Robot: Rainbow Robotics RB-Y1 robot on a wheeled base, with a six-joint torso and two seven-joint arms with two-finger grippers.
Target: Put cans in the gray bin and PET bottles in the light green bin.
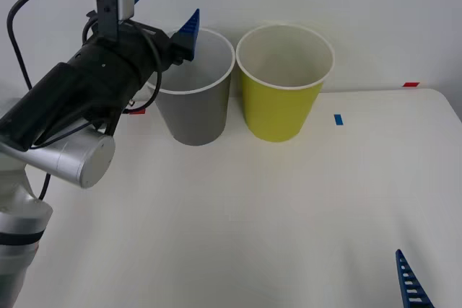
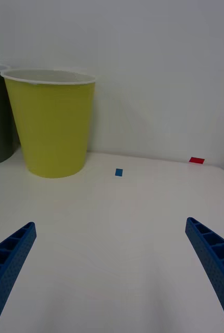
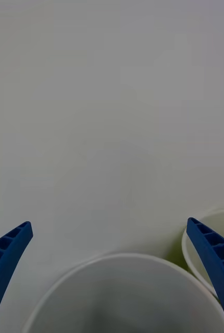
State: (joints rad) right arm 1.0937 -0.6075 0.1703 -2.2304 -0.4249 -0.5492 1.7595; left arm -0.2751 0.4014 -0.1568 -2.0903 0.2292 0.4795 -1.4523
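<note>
Directly below the left end effector [image 3: 109, 281], whose fingers stood spread and empty, sat the gray bin [image 1: 193, 113], with the light green bin [image 1: 283, 102] just beside it. Well above the surface [image 1: 253, 214], the right end effector [image 2: 112, 276] was likewise released.

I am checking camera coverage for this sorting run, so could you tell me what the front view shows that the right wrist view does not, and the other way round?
Front view alone: the left gripper, open, raised at the near-left rim of the gray bin, with its black arm, plus both bins' open tops.

Right wrist view alone: both fingers of the right gripper together, spread wide, well above the table.

Both: the light green bin, the gray bin beside it, the blue marker and the red marker on the table.
</note>
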